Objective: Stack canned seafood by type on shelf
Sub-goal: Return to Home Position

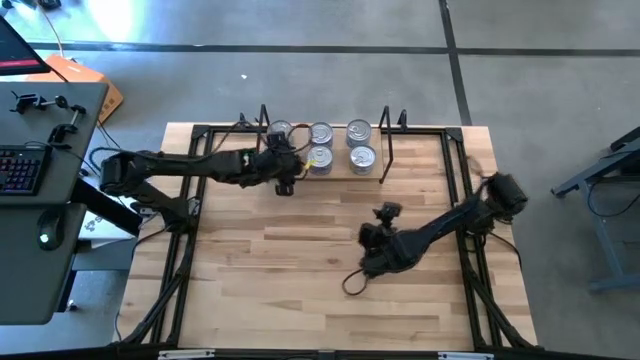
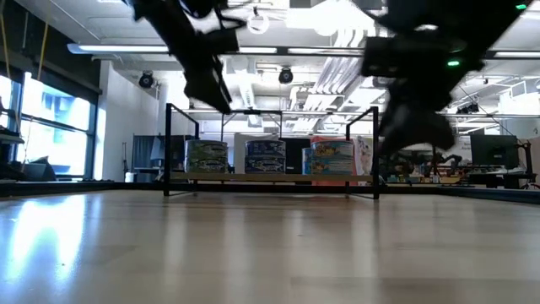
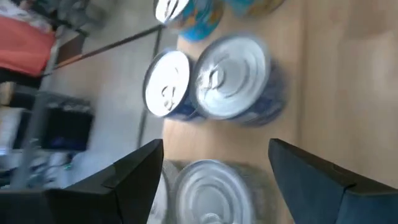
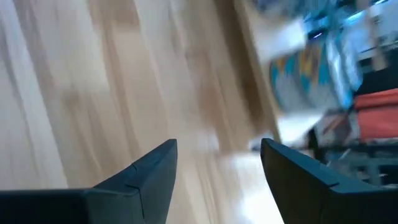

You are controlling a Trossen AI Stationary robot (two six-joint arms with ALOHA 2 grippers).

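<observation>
Over the cans (image 1: 320, 157) at the left of the shelf (image 1: 384, 160), the left gripper (image 3: 214, 149) hovers, fingers spread; the right gripper (image 4: 217, 149) hangs over the bench (image 1: 300, 250), fingers parted, empty.

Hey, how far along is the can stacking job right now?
Nearly done. The cans all stand on the shelf in stacks grouped by label; none shows loose on the tabletop. Nothing is in hand: the left gripper is open above the shelved cans, the right gripper open over bare wood. Only parking the arms seems left.

Silver-lidded tins (image 1: 320, 134) stand upright — clustered — on the shelf (image 1: 385, 158).
</observation>
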